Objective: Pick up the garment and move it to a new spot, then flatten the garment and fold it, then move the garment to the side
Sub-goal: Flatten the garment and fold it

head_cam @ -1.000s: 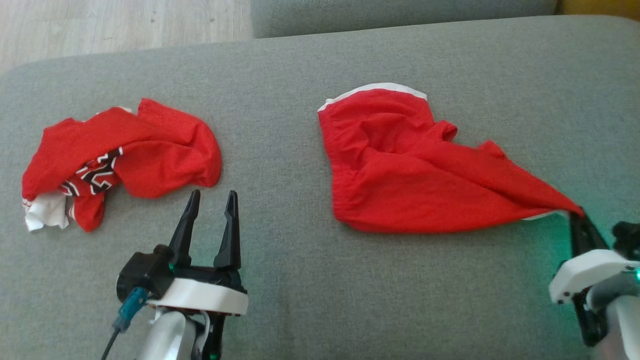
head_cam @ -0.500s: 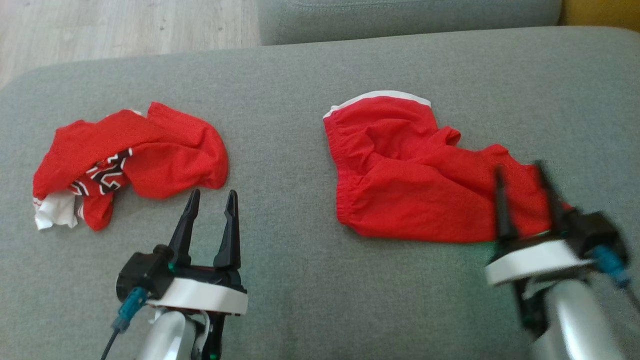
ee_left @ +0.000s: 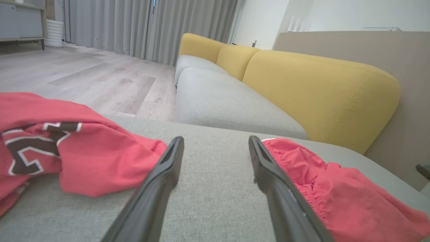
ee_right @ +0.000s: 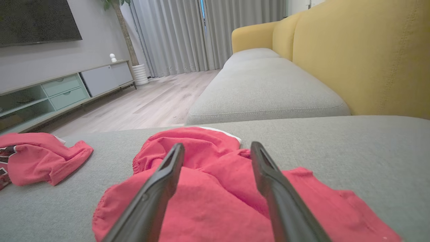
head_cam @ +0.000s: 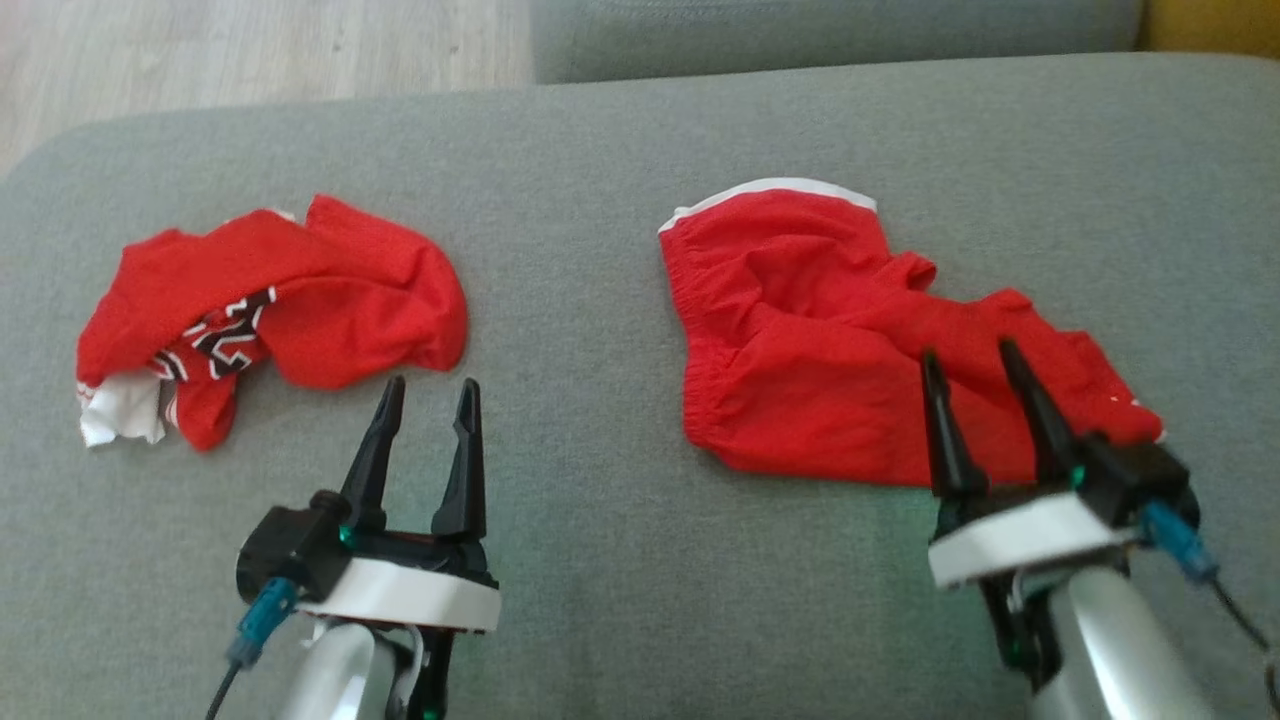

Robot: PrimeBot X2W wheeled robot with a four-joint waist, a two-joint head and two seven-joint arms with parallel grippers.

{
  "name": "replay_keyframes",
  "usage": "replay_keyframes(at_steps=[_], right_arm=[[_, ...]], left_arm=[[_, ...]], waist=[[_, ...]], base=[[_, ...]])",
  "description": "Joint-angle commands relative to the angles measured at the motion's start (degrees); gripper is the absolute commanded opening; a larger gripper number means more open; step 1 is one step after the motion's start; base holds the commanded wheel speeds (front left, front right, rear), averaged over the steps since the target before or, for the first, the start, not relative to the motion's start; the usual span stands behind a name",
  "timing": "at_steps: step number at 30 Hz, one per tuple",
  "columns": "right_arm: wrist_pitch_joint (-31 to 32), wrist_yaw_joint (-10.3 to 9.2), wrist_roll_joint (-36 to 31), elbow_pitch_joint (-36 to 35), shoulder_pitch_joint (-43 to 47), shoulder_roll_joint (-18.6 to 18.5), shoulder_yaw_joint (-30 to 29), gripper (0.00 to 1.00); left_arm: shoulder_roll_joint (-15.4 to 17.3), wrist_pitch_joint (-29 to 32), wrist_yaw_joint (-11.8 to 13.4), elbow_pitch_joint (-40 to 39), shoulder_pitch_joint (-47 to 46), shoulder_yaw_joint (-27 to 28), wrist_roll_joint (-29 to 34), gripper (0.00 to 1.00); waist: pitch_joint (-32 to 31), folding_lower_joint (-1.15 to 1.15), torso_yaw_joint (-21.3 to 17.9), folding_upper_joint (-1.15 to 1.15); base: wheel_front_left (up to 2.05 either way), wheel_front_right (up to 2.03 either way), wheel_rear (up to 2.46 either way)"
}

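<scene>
The garment, a pair of red shorts (head_cam: 820,340) with a white waistband at its far edge, lies rumpled on the right half of the grey cushion (head_cam: 620,560). My right gripper (head_cam: 969,350) is open over the shorts' near right part, with nothing between its fingers. The right wrist view has the shorts (ee_right: 195,144) spread under that open gripper (ee_right: 217,145). My left gripper (head_cam: 432,382) is open and empty over bare cushion, just short of a second red garment. In the left wrist view the shorts (ee_left: 336,188) lie beside its right finger.
A crumpled red jersey (head_cam: 270,310) with black and white lettering lies on the cushion's left side. Beyond the cushion's far edge are wood floor (head_cam: 250,50) and another grey seat (ee_right: 265,87). A yellow backrest (ee_right: 362,57) runs along the right.
My right gripper has let go of the shorts' stretched near corner, opened, and swung left over the shorts. The corner has dropped back onto the cushion. The left arm has kept still.
</scene>
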Motion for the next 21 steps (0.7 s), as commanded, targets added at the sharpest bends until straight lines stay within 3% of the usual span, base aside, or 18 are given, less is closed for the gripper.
replay_keyframes(at_steps=[1, 6, 13, 21], right_arm=[[-0.1, 0.26, -0.2, -1.0, -4.7, -0.9, 1.2, 1.0], [4.8, 0.26, 0.4, 2.8, -11.3, -2.4, -0.3, 1.0], [19.3, 0.26, 1.9, 16.8, -24.9, -5.7, -4.7, 1.0], [28.1, 0.26, 7.3, 27.3, -33.0, -10.3, 4.5, 1.0]], left_arm=[[0.2, -0.3, 0.1, -2.1, -1.3, 1.1, 0.3, 1.0], [0.2, -0.3, 0.1, -1.9, -2.3, 0.3, 0.1, 1.0], [0.2, -0.3, 0.1, -1.3, -4.8, -2.4, -1.6, 1.0], [0.2, -0.3, 0.1, -0.7, -6.5, -4.4, -2.9, 1.0]], waist=[[0.9, 0.0, 0.7, 0.0], [2.8, 0.0, 2.3, 0.0], [6.5, 0.0, 6.5, 0.0], [8.4, 0.0, 9.7, 0.0]], base=[[0.0, 0.0, 0.0], [0.0, 0.0, 0.0], [0.0, 0.0, 0.0], [0.0, 0.0, 0.0]])
